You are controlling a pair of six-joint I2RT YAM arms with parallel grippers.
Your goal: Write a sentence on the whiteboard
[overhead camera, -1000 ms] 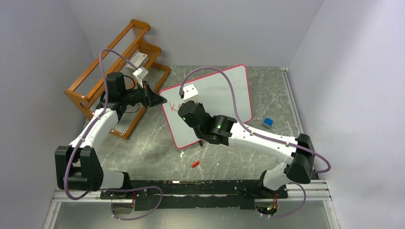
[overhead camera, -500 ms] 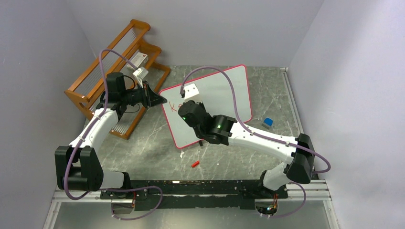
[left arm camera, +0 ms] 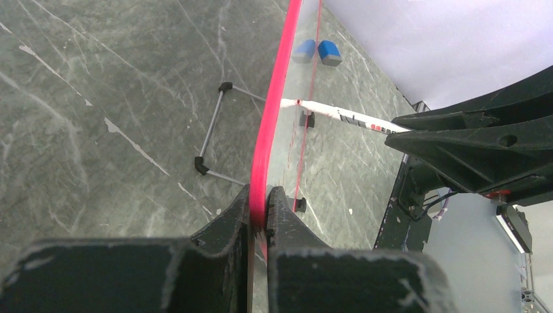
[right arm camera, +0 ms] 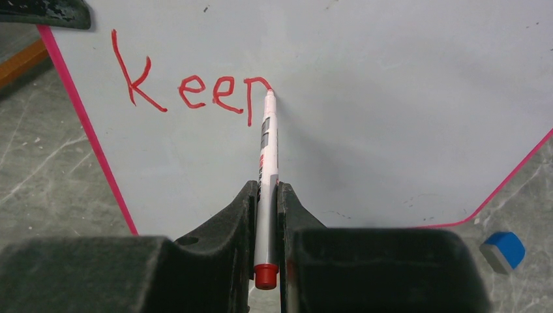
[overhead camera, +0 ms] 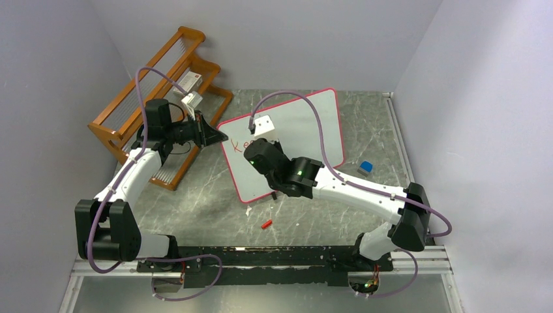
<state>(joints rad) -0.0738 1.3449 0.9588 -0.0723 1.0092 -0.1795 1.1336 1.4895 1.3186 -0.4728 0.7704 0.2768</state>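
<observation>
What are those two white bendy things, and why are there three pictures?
They are two robot arms with pinching fingers for hands. One picture looks down from above; the other two come from a camera on each wrist. The left gripper pinches the pink edge of the whiteboard. The right gripper holds a marker, its tip on the board, beside red letters: "Kee" and part of another. On the grey table lie a blue eraser and a small red piece, perhaps a cap. A wooden rack stands at the far left.
</observation>
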